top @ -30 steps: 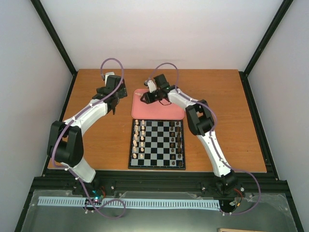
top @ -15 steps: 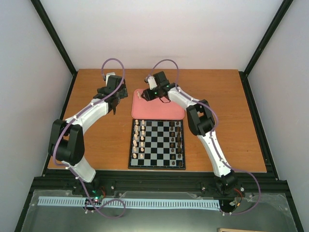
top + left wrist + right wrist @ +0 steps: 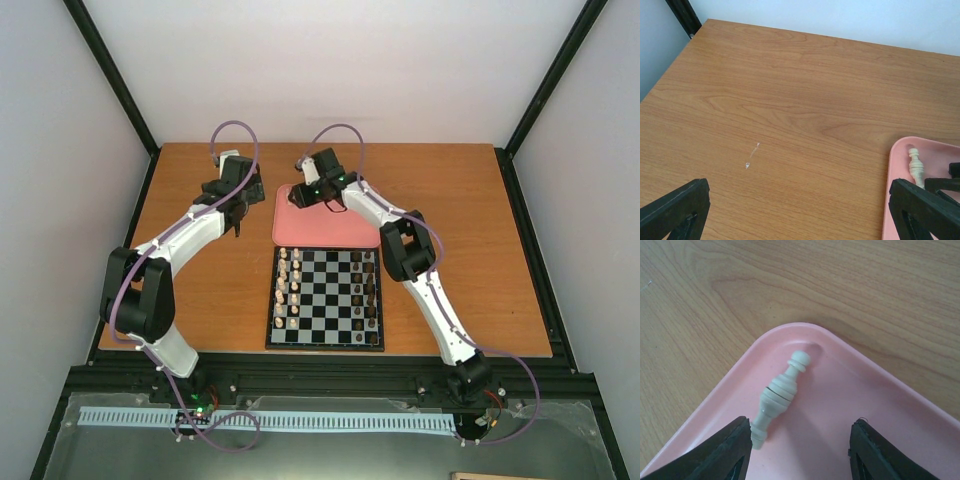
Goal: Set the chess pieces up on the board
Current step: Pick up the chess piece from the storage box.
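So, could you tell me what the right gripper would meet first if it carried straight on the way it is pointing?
Most likely the cream chess piece lying in the corner of the pink tray, just ahead of the right gripper and between its open jaws; depth is unclear.

Bright, even, diffuse light fills all three views, casting only soft, faint shadows (one lies just beside the cream piece (image 3: 777, 397) on the pink tray (image 3: 880, 405)), and the table (image 3: 790, 100) shows sharp wood grain in both wrist views.
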